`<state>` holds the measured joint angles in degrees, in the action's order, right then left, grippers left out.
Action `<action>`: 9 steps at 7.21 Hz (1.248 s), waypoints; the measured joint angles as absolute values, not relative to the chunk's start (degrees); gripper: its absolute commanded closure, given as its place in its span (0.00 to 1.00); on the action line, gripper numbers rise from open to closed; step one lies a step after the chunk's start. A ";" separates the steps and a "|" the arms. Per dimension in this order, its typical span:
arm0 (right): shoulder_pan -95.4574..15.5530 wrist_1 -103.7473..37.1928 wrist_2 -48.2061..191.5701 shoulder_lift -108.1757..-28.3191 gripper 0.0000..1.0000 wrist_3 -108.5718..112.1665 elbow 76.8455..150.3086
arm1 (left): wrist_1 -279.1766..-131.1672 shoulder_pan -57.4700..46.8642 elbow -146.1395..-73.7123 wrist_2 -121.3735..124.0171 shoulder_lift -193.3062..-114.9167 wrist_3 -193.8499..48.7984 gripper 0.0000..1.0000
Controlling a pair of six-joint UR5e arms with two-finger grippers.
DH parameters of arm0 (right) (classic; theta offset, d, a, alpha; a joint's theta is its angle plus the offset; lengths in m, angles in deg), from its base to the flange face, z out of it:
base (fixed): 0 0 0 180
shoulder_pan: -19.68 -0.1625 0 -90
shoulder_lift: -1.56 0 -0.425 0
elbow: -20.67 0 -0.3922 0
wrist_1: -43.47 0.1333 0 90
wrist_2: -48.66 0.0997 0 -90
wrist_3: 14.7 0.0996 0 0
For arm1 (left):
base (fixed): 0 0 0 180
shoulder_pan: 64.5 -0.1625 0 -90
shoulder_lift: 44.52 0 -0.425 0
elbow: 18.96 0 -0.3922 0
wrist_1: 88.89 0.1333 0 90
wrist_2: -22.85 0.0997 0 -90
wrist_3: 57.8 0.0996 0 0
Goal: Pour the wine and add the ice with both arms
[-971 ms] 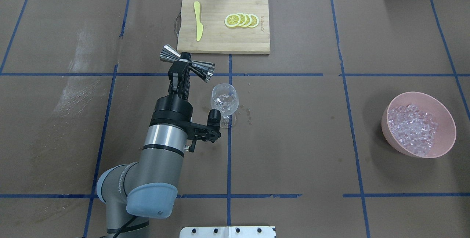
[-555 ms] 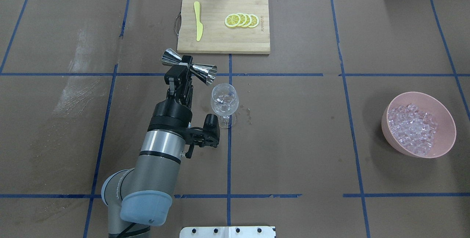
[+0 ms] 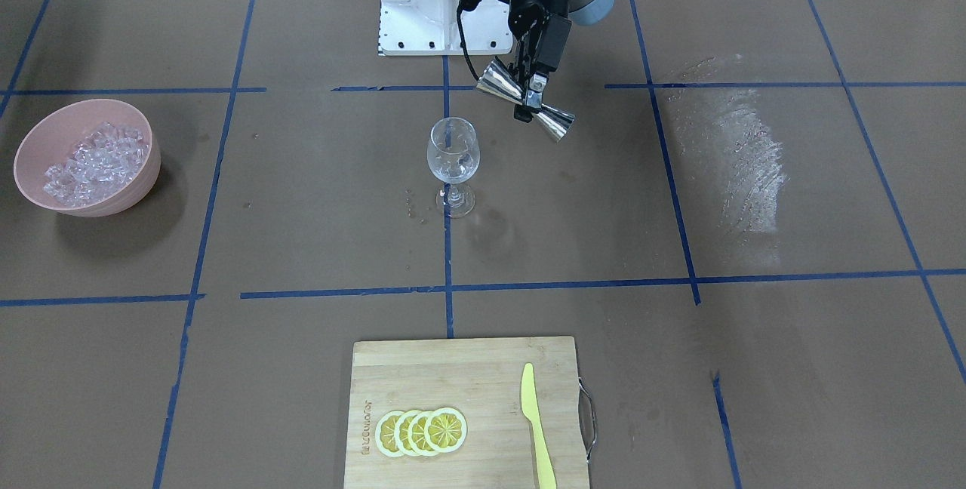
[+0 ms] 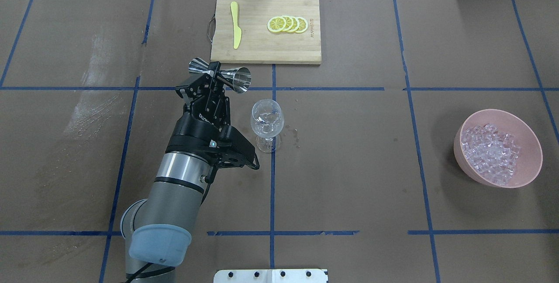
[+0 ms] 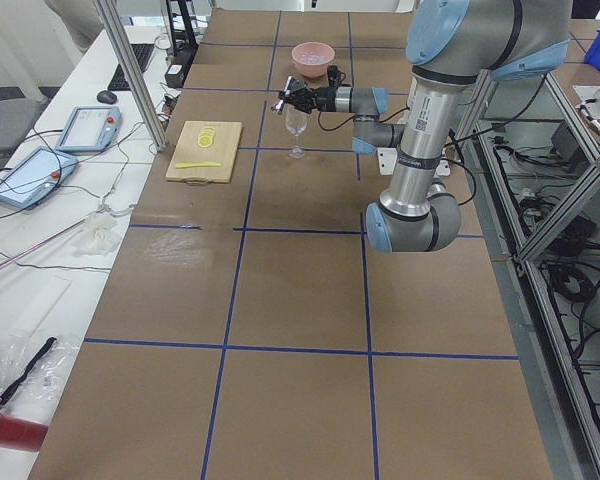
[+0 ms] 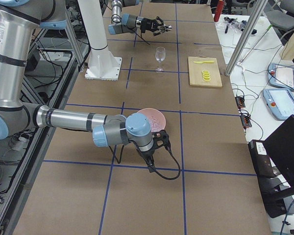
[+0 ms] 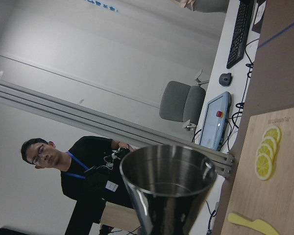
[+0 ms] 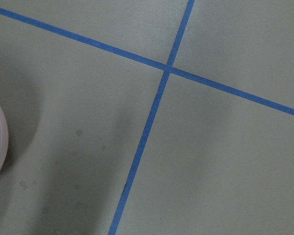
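Observation:
My left gripper (image 4: 215,75) is shut on the waist of a steel double-cone jigger (image 4: 239,77), held lying sideways in the air just left of and beyond the wine glass (image 4: 267,121). The front-facing view shows the gripper (image 3: 530,96), the jigger (image 3: 555,123) and the glass (image 3: 453,157), which stands upright with clear glints in its bowl. The jigger's cup (image 7: 169,181) shows in the lower middle of the left wrist view. The ice (image 4: 491,152) is heaped in a pink bowl (image 4: 498,110) at the right. My right gripper (image 6: 159,139) hangs beside that bowl; I cannot tell whether it is open or shut.
A bamboo cutting board (image 4: 262,47) at the far middle carries several lemon slices (image 4: 287,24) and a yellow knife (image 4: 236,25). Small wet spots (image 4: 297,136) lie by the glass foot. The white pedestal (image 3: 423,6) stands at the robot's side.
My left wrist has rolled and risen slightly. The jigger's near cup has swung up and away from the glass rim. Glass and bowl have not moved.

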<state>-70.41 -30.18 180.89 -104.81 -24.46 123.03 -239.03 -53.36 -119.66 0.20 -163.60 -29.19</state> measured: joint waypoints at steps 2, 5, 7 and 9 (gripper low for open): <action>-70.41 -30.16 180.86 -104.77 0.00 -24.48 123.25 | -239.19 -52.98 -119.99 -7.13 -161.89 -48.52 1.00; -70.41 -30.10 180.86 -104.65 0.00 -24.56 123.36 | -239.37 -52.34 -122.78 -13.31 -154.01 -74.86 1.00; -70.41 -30.09 180.87 -104.56 0.00 -24.61 123.36 | -239.55 -52.29 -124.23 -13.59 -147.72 -93.77 1.00; -70.41 -30.10 180.85 -104.44 0.00 -24.56 123.21 | -239.62 -52.28 -124.31 -13.60 -140.51 -111.36 1.00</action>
<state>-70.41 -30.10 180.85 -104.44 -24.56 123.21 -239.62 -52.28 -124.31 -13.60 -140.51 -111.36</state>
